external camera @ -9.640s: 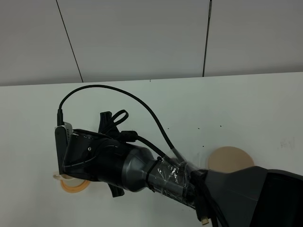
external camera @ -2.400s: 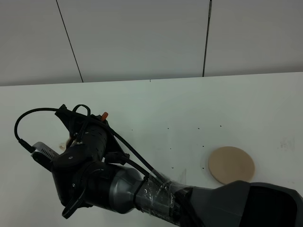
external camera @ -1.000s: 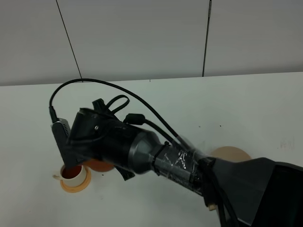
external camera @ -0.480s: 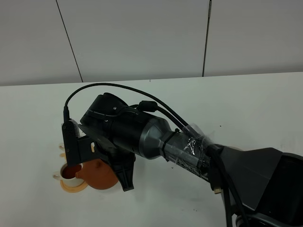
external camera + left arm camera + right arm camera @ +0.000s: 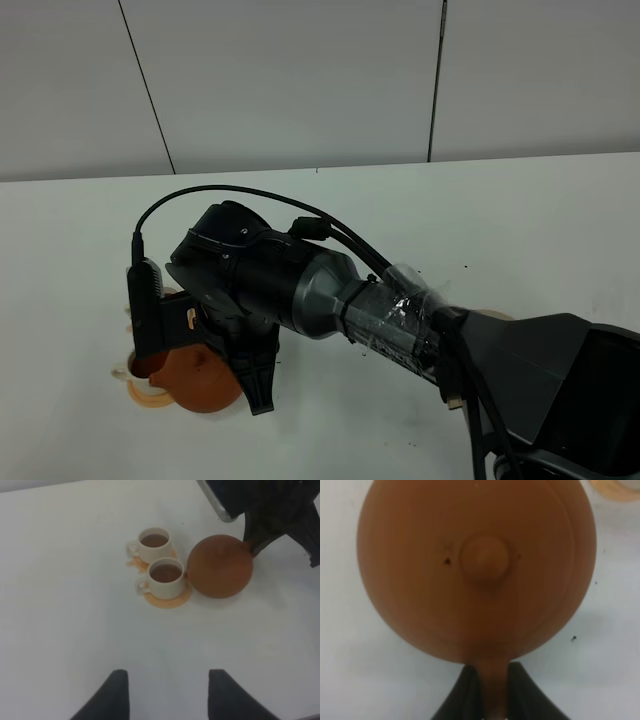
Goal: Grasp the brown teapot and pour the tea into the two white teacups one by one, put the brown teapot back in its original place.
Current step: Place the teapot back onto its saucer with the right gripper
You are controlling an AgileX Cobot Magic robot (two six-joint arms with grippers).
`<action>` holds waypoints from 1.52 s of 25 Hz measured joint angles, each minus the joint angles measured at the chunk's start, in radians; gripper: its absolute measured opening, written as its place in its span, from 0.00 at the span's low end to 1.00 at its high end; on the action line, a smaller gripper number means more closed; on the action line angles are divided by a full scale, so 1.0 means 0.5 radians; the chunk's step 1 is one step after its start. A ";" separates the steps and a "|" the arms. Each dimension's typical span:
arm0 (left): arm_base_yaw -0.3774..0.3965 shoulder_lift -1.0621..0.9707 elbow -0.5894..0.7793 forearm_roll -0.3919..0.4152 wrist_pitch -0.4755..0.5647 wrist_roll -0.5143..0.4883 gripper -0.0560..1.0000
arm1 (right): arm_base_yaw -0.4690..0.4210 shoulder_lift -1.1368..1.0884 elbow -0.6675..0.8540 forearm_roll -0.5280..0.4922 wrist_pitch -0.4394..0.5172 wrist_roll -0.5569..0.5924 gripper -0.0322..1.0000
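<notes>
Right claw (image 5: pixel 487 692) clenched on loop handle of brown teapot (image 5: pixel 220 566), pot held just beside two white teacups (image 5: pixel 160 560), spout next to nearer cup. Both cups on orange coasters (image 5: pixel 169 599), each holding brown tea. Left claw (image 5: pixel 167 695) released, fingers apart above bare white bench (image 5: pixel 60 630), well apart from cups

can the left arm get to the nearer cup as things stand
Probably yes: the left gripper is open, with bare table between it and the nearer cup. The teapot, held by the right gripper, sits beside it.
</notes>
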 joint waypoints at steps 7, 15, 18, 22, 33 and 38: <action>0.000 0.000 0.000 0.000 0.000 0.000 0.46 | -0.021 0.000 0.000 0.088 -0.006 0.000 0.12; 0.000 0.000 0.000 0.000 0.000 0.000 0.46 | -0.123 -0.082 0.000 0.110 0.163 0.006 0.12; 0.000 0.000 0.000 0.000 0.000 0.000 0.46 | -0.208 -0.135 0.000 0.155 0.173 0.047 0.12; 0.000 0.000 0.000 0.000 0.000 0.000 0.46 | -0.342 -0.208 0.000 0.279 0.181 0.163 0.12; 0.000 0.000 0.000 0.000 0.000 0.000 0.46 | -0.736 -0.533 0.347 0.344 0.180 0.996 0.12; 0.000 0.000 0.000 0.000 0.000 0.000 0.46 | -0.916 -0.757 0.751 0.360 0.180 1.281 0.12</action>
